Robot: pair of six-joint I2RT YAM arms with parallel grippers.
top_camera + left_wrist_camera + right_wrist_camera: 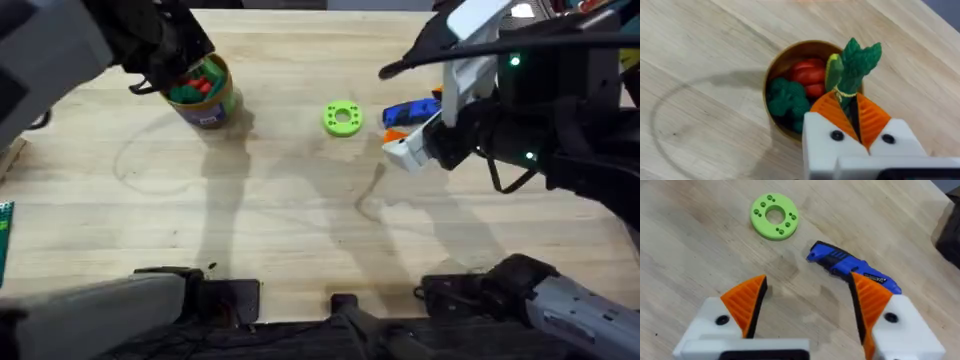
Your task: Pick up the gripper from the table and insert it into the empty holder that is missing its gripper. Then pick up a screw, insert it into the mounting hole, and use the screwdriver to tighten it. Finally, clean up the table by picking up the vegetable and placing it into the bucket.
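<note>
Near the counter's far left corner, my left end effector is clamped on a green toy vegetable directly above the bucket. Toward the far right, my right end effector hangs spread apart over the blue screwdriver, beside a green ring.

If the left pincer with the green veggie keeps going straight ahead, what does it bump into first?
Probably the bucket: the left pincer, shut on the vegetable, points at its open top, though depth is hard to judge.
</note>
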